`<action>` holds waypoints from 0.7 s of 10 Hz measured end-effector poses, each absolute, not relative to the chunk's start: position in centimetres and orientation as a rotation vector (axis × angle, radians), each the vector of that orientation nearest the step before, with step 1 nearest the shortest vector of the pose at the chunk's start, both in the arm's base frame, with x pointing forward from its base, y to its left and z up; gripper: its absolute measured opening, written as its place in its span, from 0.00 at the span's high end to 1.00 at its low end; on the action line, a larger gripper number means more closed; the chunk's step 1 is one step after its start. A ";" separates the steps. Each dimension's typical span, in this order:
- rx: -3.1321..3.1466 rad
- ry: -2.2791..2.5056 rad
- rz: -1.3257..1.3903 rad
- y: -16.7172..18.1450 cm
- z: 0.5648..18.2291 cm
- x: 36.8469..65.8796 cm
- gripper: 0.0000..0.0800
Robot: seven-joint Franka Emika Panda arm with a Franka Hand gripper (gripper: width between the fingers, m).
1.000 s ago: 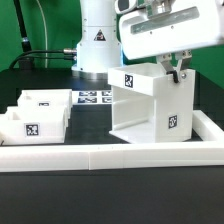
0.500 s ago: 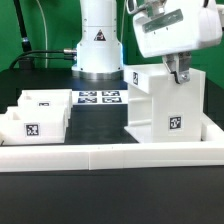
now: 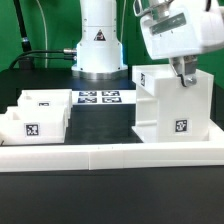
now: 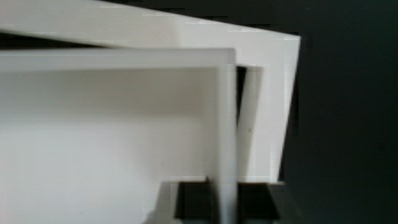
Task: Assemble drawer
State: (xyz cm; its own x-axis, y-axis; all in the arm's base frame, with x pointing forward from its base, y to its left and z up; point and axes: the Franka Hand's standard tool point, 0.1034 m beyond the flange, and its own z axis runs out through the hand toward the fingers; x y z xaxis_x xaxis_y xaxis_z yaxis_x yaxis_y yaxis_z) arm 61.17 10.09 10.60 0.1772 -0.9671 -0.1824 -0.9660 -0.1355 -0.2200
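The white drawer housing (image 3: 170,105), tall and cube-like with square tags, stands on the black table at the exterior view's right. My gripper (image 3: 184,77) is shut on the housing's top wall edge. In the wrist view the thin white wall (image 4: 224,120) runs down between my two dark fingers (image 4: 196,203). Two smaller white trays (image 3: 36,115) with tags sit at the exterior view's left, one behind the other.
A long low white wall (image 3: 110,152) runs along the table's front and turns back at the right (image 3: 214,125). The marker board (image 3: 98,98) lies flat near the robot base (image 3: 98,45). Black table shows between the trays and the housing.
My gripper has moved toward the exterior view's right, dragging the housing with it; the gap between trays and housing has widened. The trays have not moved.
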 end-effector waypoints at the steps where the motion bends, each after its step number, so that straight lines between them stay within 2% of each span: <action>1: -2.165 1.845 -0.013 10.1 10.7 62.3 0.94; 4: -2.145 1.867 0.016 10.0 10.6 64.2 0.93; 7: -2.155 1.877 0.061 9.9 10.6 64.1 0.93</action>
State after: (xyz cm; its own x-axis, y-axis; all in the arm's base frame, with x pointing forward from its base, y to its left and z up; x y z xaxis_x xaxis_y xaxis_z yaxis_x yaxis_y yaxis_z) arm 64.05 9.95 10.65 0.1537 -0.9645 -0.2150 -0.9764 -0.1149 -0.1827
